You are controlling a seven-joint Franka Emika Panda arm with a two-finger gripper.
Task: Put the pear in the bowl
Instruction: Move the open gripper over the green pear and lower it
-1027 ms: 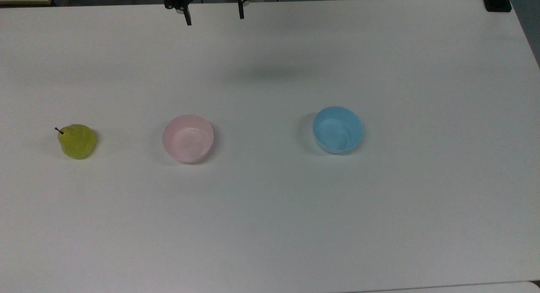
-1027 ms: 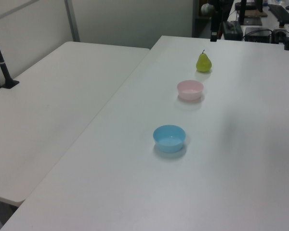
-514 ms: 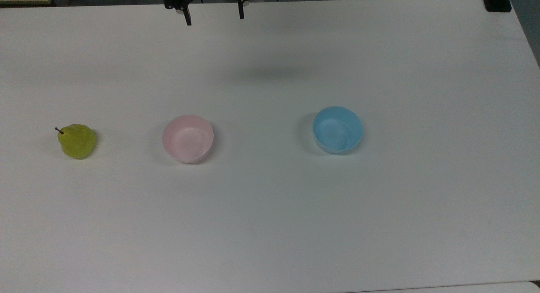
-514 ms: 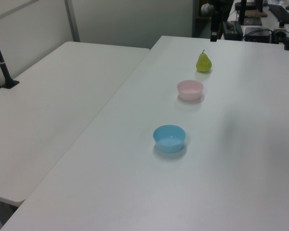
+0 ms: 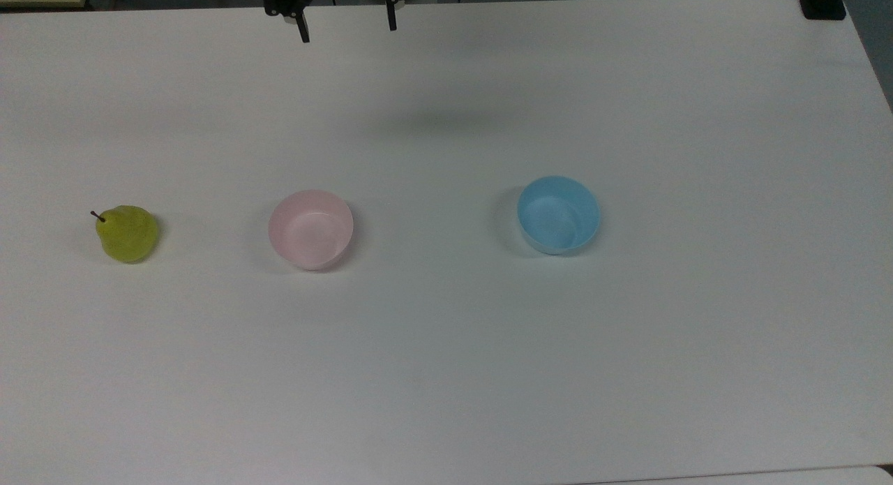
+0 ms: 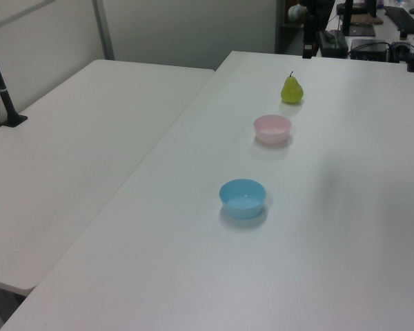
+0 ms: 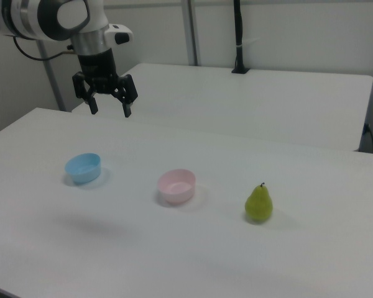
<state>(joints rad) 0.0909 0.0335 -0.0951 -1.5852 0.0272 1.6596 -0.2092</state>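
Gripper [image 7: 110, 108] is hanging high above the white table [image 5: 446, 373], its two fingers spread wide and gripping nothing, touching nothing. In the top view it is sitting at the upper edge [image 5: 346, 30]. The pear [image 5: 128, 233] is standing upright at the top view's left, well apart from the gripper. The pink bowl [image 5: 311, 229] is resting between the pear and the blue bowl [image 5: 558, 214], all three apart.

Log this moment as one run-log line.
claw open, high, empty | pear upright on table | pink bowl empty | phase: pre-approach
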